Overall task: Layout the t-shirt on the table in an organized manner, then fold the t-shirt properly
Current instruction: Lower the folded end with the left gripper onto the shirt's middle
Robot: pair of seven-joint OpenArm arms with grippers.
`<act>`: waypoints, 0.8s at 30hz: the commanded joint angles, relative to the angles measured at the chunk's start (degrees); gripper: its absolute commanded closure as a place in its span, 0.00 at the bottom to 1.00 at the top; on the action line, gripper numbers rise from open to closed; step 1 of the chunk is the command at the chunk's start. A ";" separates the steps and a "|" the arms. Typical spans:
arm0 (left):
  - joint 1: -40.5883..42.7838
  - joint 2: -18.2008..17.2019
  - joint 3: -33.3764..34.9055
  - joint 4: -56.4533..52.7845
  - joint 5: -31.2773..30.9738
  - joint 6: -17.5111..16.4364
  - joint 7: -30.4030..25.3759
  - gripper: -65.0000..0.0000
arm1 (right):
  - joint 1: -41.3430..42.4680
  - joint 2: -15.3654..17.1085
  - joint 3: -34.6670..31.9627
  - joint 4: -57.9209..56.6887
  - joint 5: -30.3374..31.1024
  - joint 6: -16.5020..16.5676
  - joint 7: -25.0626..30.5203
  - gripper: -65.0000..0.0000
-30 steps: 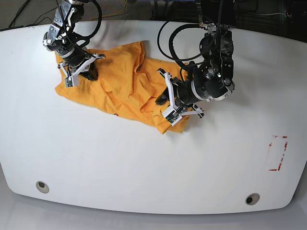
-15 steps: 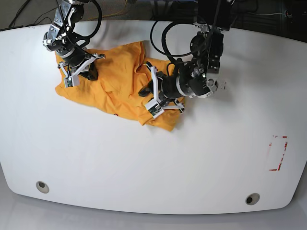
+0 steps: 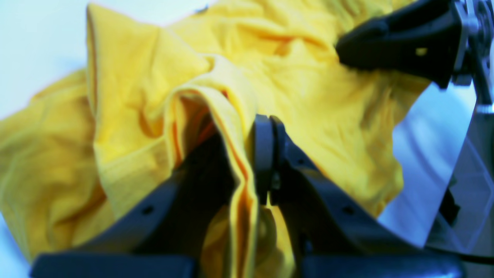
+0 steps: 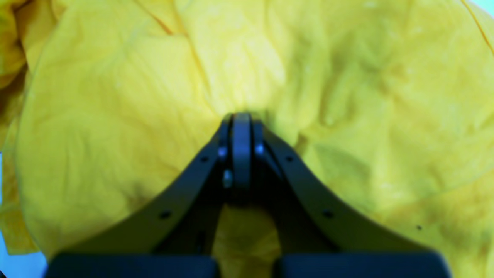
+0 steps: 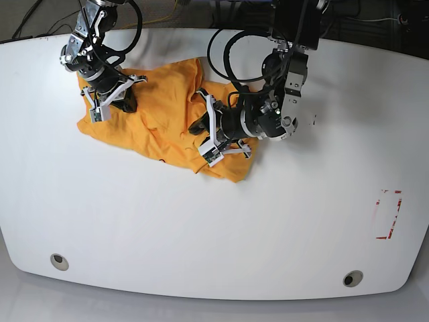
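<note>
The orange-yellow t-shirt (image 5: 161, 121) lies crumpled at the back left of the white table (image 5: 234, 235). My left gripper (image 5: 200, 129) sits at the shirt's right side, shut on a raised fold of the fabric. In the left wrist view that fold runs between the shut fingers of the left gripper (image 3: 250, 170). My right gripper (image 5: 125, 102) is over the shirt's back left part. Its shut tips (image 4: 241, 119) press into the t-shirt (image 4: 347, 96), and the cloth puckers around them.
A red tape outline (image 5: 389, 215) marks the table's right side. Two grey grommets (image 5: 59, 261) (image 5: 352, 278) sit near the front edge. Black cables loop above the left arm (image 5: 234, 47). A black part of the other arm (image 3: 393, 38) shows beyond the fold.
My left gripper has moved left with the shirt's right edge, bunching the cloth toward the middle. The right arm has not moved.
</note>
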 commanded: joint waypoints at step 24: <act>-9.75 0.60 5.14 -11.43 -8.77 -0.10 -4.64 0.79 | -0.18 0.79 -0.02 -0.12 -2.43 -0.34 -3.48 1.00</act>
